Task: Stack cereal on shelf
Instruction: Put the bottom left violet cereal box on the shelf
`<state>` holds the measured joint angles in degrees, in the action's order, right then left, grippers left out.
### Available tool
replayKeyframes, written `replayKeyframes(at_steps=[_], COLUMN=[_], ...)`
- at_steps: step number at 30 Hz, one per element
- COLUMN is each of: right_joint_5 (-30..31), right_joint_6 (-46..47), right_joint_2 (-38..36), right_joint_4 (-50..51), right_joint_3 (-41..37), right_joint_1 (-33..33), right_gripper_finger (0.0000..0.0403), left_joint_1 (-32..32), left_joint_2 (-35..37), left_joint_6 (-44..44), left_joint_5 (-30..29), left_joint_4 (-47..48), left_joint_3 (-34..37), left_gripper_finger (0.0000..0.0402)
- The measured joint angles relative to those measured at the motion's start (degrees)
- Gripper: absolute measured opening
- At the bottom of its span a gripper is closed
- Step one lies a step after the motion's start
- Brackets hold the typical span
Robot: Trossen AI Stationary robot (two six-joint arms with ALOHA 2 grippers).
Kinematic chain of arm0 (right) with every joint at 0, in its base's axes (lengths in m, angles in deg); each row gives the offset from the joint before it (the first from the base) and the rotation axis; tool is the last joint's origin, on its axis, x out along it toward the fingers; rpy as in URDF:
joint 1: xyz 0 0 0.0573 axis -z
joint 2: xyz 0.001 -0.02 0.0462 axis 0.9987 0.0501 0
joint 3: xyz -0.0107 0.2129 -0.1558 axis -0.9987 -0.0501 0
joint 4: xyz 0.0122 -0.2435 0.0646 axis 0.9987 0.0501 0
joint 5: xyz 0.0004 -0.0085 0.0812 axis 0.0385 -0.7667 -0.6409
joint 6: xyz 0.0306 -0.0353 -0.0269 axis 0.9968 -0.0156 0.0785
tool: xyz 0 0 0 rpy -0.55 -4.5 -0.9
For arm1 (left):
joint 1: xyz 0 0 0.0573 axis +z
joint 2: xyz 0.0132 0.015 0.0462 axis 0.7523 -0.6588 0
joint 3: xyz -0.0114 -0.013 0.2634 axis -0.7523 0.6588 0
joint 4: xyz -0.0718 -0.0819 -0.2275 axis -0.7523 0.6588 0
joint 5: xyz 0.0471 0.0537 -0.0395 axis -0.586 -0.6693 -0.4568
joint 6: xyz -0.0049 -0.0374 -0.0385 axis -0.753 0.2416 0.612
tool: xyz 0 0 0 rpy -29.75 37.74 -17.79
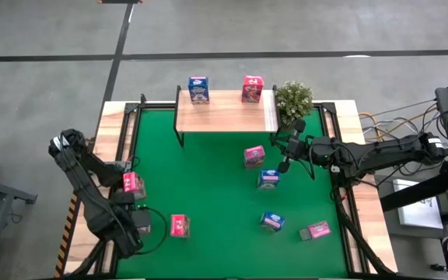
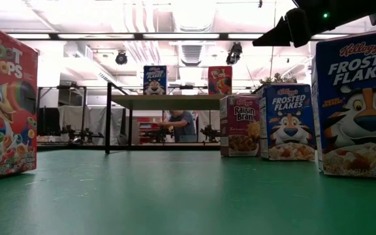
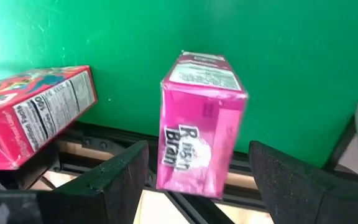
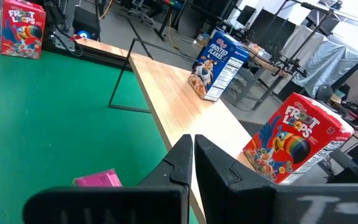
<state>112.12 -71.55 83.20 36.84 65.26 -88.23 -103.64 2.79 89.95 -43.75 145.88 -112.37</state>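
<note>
The shelf (image 1: 224,113) stands at the mat's far side. A blue Frosted Flakes box (image 1: 198,89) and a red Froot Loops box (image 1: 252,88) stand upright on it. My left gripper (image 3: 197,171) is open and points down at the mat's left edge. Its fingers stand on either side of a pink Raisin Bran cereal box (image 3: 197,130) without touching it. My left arm (image 1: 107,210) hides that box in the high view. Another Froot Loops box (image 3: 36,112) stands beside it. My right gripper (image 4: 192,149) is shut, level and holds nothing, near the shelf's right end.
More boxes are on the green mat: a pink one (image 1: 254,156), two blue ones (image 1: 268,180) (image 1: 271,222), a red one (image 1: 180,225) and a pink one lying flat (image 1: 315,230). A potted plant (image 1: 294,99) stands right of the shelf. Black frame rails (image 3: 104,146) border the mat.
</note>
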Motion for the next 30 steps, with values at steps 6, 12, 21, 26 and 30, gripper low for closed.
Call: replayKeyframes(at_steps=[6, 12, 21, 26, 30], right_joint_5=[0.0, 0.0, 0.0, 0.0, 0.0], right_joint_6=[0.0, -0.04, -0.02, 0.0, 0.0], right_joint_2=[0.0, 0.0, 0.0, 0.0, 0.0], right_joint_4=[-0.01, 0.01, 0.01, -0.01, 0.01], right_joint_3=[0.02, 0.09, 0.09, 0.08, 0.08], right_joint_1=[-0.02, 0.0, 0.0, 0.0, 0.0], right_gripper_finger=[0.0009, 0.0009, 0.0009, 0.0009, 0.0009], left_joint_1=[-0.09, -0.11, -0.11, -0.09, -0.04], left_joint_2=[0.0, 0.0, 0.0, 0.0, -0.02], left_joint_6=[0.14, -0.32, 0.04, 0.49, 0.45], left_joint_5=[-0.95, -0.93, -0.82, -0.77, -0.73], left_joint_4=[-0.17, -3.54, -3.91, -4.83, -5.25], left_joint_3=[1.65, 3.47, 3.48, 3.48, 2.61], left_gripper_finger=[0.026, 0.0247, 0.017, 0.0146, 0.0142])
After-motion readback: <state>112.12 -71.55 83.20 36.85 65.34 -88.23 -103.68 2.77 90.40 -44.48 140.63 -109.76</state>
